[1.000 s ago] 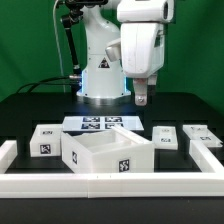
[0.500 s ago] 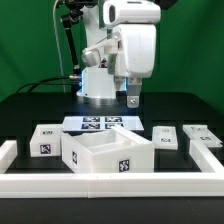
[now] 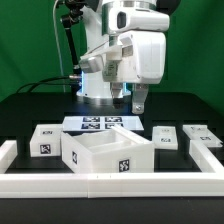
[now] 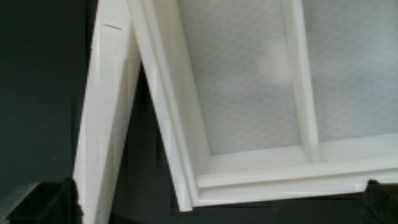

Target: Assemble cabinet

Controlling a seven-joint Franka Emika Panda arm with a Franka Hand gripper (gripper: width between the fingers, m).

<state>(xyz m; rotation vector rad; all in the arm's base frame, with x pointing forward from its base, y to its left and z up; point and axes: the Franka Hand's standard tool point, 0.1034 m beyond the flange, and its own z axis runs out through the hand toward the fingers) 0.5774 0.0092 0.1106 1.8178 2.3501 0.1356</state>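
**Exterior view**
- Gripper (image 3: pixel 138 102): hangs in the air over the front half of the bench (image 3: pixel 30 112), above and in front of the marker board (image 3: pixel 105 123). It touches nothing and carries nothing.
- Cabinet shell (image 3: pixel 108 155): open-topped white box with a tag on its front face. It stands at the middle of the front edge, just behind the border rail (image 3: pixel 110 184).
- First drawer block (image 3: pixel 45 140): tagged, just beside the shell on the exterior view's left.
- Second drawer block (image 3: pixel 163 137): on the exterior view's right of the shell, a little apart from it.
- Third drawer block (image 3: pixel 198 133): near the bench's edge on the exterior view's right, beside the second.
- Border rail: runs along the front edge and turns back at both front corners.

**Wrist view**
- Fingertips (image 4: pixel 39 200): two dark tips at opposite sides of the picture, spread wide with nothing between them.
- White framed part (image 4: pixel 249 100): raised rims around a pale inner face. I cannot tell which part it is.
- Narrow white strip (image 4: pixel 103 120): leans beside it, with dark bench showing in the gap.
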